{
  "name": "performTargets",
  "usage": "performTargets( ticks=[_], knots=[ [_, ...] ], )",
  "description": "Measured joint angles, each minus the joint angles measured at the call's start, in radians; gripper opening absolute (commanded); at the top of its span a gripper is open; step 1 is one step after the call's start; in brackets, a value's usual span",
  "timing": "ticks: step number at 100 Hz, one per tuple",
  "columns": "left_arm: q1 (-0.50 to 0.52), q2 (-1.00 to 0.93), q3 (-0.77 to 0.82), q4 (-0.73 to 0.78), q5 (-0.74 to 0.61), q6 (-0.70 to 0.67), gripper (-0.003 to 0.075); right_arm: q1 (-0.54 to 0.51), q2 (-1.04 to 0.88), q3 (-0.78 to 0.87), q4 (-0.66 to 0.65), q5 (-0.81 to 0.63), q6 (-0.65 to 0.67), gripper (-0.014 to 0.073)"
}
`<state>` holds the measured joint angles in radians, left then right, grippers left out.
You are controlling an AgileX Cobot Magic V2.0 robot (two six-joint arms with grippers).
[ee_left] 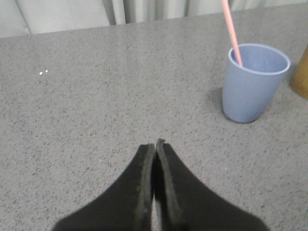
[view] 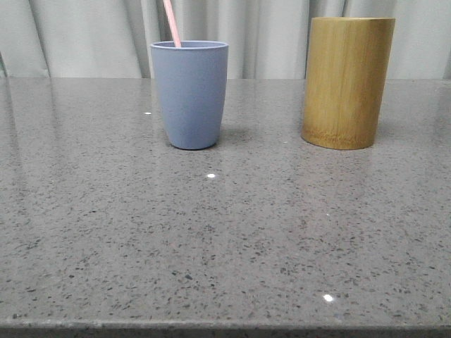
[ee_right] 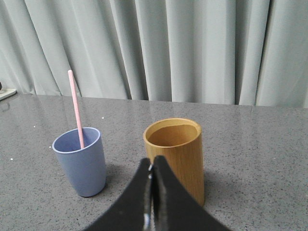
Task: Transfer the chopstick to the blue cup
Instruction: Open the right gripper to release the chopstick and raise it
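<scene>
While the front view sits quiet, I can read the result plainly: the chopstick (view: pixel 172 23) stands inside the blue cup (view: pixel 189 94), leaning toward the left side of the rim and running up out of frame. To the right, well apart from it, stands the bamboo holder (view: pixel 347 82). Both sit upright on the grey table (view: pixel 225 239). By my reckoning the transfer is done, and what remains is staying clear.

Over to my left wrist. My left gripper (ee_left: pixel 155 147) has its jaws pressed together with nothing between them, hovering above bare table. Ahead and off to one side is the cup (ee_left: pixel 254 82), the stick (ee_left: pixel 231 32) resting against its near rim and dipping inside. A sliver of the holder (ee_left: pixel 301 72) peeks in just past the cup.

Now my right wrist. My right gripper (ee_right: pixel 152 169) is also closed and empty, looking from behind over the holder (ee_right: pixel 174 154), whose mouth looks empty, though I cannot see right to its bottom. Beside it stands the cup (ee_right: pixel 82 164) with the stick (ee_right: pixel 75 107) tall and tilted in it.

So how do I finish this well? I'd say gently: that stick leans high above a light cup, and a brush from either arm could tip the lot. I should keep both jaws shut, lift before travelling sideways, and give the stick's top a wide berth on any retreat.
</scene>
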<state>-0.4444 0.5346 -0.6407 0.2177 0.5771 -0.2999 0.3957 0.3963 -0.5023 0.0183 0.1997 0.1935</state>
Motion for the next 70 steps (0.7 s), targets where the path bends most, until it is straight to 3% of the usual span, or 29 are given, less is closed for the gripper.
performTargets(
  ticks=[21, 45, 70],
  knots=[
    [0.046, -0.039, 0.053, 0.011, -0.026, 0.004, -0.0019, 0.0, 0.0, 0.0, 0.0, 0.0, 0.0, -0.0057],
    [0.188, -0.123, 0.207, -0.067, -0.269, 0.156, -0.0019, 0.0, 0.0, 0.0, 0.0, 0.0, 0.0, -0.0057],
    [0.341, -0.268, 0.396, -0.155, -0.412, 0.279, -0.0019, 0.0, 0.0, 0.0, 0.0, 0.0, 0.0, -0.0057]
  ],
)
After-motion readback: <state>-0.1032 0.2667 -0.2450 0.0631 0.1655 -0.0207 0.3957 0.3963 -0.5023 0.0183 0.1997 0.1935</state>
